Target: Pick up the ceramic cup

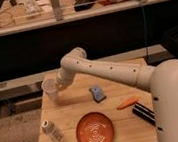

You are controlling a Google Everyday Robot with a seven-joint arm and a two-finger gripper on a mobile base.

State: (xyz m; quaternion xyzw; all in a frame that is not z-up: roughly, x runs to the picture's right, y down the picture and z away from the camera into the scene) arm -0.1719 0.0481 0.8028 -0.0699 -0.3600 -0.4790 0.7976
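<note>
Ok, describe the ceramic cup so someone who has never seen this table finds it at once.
Start at the wooden table and go to its far left corner, where the white arm ends in the gripper. The ceramic cup is right at the gripper: small, plain white, handleless, unlike the capped bottle at front left and the larger orange plate.
</note>
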